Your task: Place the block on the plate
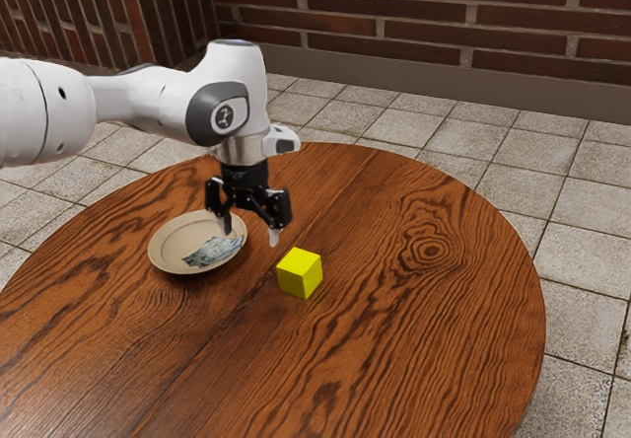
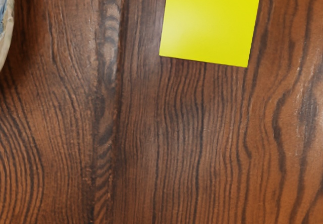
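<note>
Round brn wood table (image 1: 394, 349) w/ yellow cubic block (image 1: 300, 273) apart from round beige plate (image 1: 161, 252), blk 2-finger gripper (image 1: 250, 231) above, spread wide

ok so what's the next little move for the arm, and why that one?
I'd probably ease the gripper sideways until it's over the yellow block, before any lowering. Its fingers are spread with nothing between them, and it hangs off to the block's plate-facing side, while the block sits on the table.

White rounded arm (image 1: 148, 105), dark grey joint cap (image 1: 218, 113) with pale emblem, black two-finger gripper (image 1: 250, 233)
</note>
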{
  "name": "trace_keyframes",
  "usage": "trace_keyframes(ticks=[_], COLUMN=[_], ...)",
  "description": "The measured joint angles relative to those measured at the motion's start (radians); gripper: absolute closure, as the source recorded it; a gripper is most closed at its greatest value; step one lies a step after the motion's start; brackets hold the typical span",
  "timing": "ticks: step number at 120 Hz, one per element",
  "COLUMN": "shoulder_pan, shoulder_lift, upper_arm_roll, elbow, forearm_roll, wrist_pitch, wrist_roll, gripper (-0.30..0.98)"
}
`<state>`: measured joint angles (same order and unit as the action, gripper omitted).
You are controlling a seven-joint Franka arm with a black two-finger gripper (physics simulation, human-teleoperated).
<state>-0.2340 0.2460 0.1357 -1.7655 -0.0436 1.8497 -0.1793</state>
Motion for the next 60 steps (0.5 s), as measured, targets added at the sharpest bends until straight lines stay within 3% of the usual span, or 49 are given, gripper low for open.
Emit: trace_keyframes(ticks=[60], shoulder_pan=[0.001], shoulder_lift=[0.225], upper_arm_roll=[-0.019], elbow=[0.064], forearm_roll=[-0.02], wrist_pitch=[0.277], wrist_roll=[0.01], gripper=[0.0])
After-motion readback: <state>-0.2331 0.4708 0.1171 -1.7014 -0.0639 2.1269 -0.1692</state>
